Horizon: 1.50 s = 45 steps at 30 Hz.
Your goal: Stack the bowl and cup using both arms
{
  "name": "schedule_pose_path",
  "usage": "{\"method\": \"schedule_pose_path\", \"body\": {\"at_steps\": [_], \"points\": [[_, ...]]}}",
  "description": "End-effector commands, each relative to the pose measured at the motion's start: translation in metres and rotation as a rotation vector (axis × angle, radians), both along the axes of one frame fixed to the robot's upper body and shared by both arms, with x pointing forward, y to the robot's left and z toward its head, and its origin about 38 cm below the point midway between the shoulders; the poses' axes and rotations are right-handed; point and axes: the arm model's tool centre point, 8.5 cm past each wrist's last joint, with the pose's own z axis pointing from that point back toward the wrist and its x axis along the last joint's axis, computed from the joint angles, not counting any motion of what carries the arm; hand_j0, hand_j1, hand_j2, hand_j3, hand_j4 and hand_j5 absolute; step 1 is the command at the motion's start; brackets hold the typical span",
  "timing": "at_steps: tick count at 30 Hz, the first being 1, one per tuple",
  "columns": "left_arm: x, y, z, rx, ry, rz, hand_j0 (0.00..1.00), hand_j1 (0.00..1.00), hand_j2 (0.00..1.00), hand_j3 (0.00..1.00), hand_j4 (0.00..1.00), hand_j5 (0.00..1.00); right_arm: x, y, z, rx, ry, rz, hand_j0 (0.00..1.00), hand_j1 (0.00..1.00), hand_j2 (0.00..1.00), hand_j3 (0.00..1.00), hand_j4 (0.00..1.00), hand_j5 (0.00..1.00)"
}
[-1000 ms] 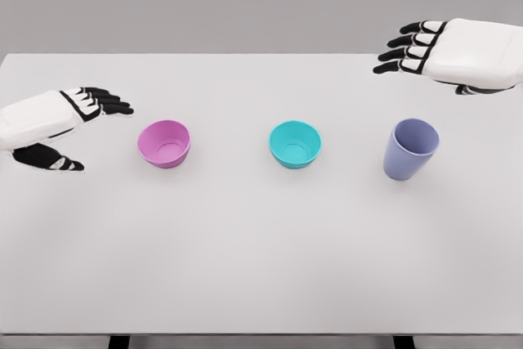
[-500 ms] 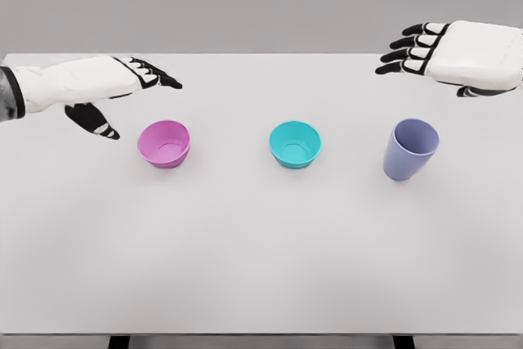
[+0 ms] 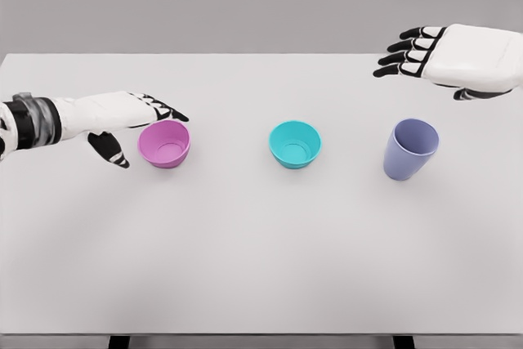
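The white surface (image 3: pixel 245 267) carried three vessels in a row, well apart: a pink bowl (image 3: pixel 164 143) at the left, a teal bowl (image 3: pixel 295 144) in the middle and a lavender cup (image 3: pixel 410 149) at the right, all upright and unstacked. The left hand (image 3: pixel 122 116) lay just beside the pink bowl, its fingers (image 3: pixel 167 112) spread over the bowl's far rim and its thumb low at the near side, gripping nothing. Farther back, the right hand (image 3: pixel 458 56) hovered beyond the cup, fingers loosely spread and empty.
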Motion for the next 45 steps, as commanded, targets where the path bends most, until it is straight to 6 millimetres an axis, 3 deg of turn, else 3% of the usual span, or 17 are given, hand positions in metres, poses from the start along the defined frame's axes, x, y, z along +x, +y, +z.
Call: {"method": "schedule_pose_path", "body": {"at_steps": [1,17,45], "points": [[0.002,-0.006,-0.003,0.019,-0.02,-0.002,0.98,0.98,0.98,0.98,0.98,0.98,0.0,0.0,-0.001,0.005,0.003,-0.002,1.0,1.0,1.0,1.0,1.0,1.0],[0.011,-0.017,-0.023,0.033,0.027,0.147,0.98,0.98,0.98,0.98,0.98,0.98,0.004,-0.001,-0.004,0.019,0.012,-0.011,1.0,1.0,1.0,1.0,1.0,1.0],[0.021,-0.029,-0.041,0.035,0.052,0.15,0.98,0.98,0.98,0.98,0.98,0.98,0.004,-0.001,-0.004,0.017,0.013,-0.012,1.0,1.0,1.0,1.0,1.0,1.0]]}}
